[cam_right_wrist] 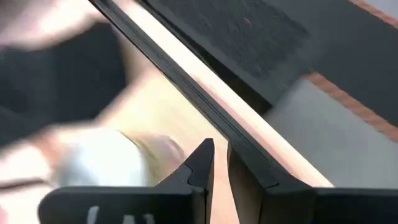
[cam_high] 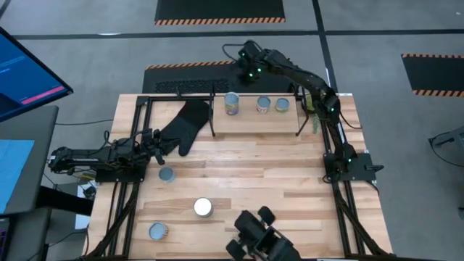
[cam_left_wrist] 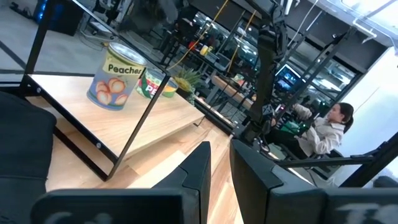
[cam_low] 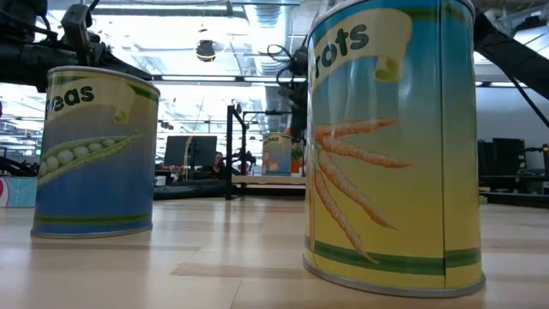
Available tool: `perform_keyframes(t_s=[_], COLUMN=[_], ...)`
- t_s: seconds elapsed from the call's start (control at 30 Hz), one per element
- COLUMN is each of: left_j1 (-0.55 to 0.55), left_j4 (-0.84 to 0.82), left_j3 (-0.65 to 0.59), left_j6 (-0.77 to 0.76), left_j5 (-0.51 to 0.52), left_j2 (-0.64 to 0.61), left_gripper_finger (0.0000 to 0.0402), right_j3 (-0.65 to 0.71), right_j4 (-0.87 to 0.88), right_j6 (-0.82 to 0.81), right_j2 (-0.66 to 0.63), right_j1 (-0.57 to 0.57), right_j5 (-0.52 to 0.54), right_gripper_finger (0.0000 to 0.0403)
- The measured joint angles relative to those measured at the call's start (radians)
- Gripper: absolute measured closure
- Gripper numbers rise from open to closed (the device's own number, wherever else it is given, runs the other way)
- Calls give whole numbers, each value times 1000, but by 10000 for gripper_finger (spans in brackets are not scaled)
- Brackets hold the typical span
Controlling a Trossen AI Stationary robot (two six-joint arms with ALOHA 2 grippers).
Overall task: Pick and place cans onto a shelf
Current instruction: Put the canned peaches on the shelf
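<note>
High view: three short metal cans [cam_high: 261, 104] stand on the light wooden shelf [cam_high: 254, 122]; three more [cam_high: 167, 175] dot the tabletop, nearest the left gripper [cam_high: 154, 142]. Right gripper [cam_high: 247, 64] hovers behind the shelf.

Wrist views: both grippers' fingers nearly together, empty.

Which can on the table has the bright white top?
The middle metal can has the bright white top; the two bluish-grey-topped cans look duller.

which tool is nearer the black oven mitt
Left. The left tool sits right beside the black oven mitt, at its lower end. The right tool is far off, beyond the shelf.
</note>
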State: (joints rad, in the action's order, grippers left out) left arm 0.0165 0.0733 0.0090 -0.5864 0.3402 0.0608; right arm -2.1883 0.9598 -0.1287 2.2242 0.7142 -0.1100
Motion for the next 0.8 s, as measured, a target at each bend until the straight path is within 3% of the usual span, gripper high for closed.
perform_keyframes(t_s=[0.1,0.4,0.8], left_j1=[0,0,0], left_j4=[0,0,0], left_j3=[0,0,0], left_j6=[2,6,7], left_j5=[0,-1,-3], left_j2=[0,0,0], left_gripper_finger=[352,352,352], right_j3=[0,0,0], right_j4=[48,262,137], right_j6=[9,58,50], right_j2=[0,5,5], right_j1=[-6,-68,-169], right_j5=[80,83,87], right_gripper_finger=[333,333,333])
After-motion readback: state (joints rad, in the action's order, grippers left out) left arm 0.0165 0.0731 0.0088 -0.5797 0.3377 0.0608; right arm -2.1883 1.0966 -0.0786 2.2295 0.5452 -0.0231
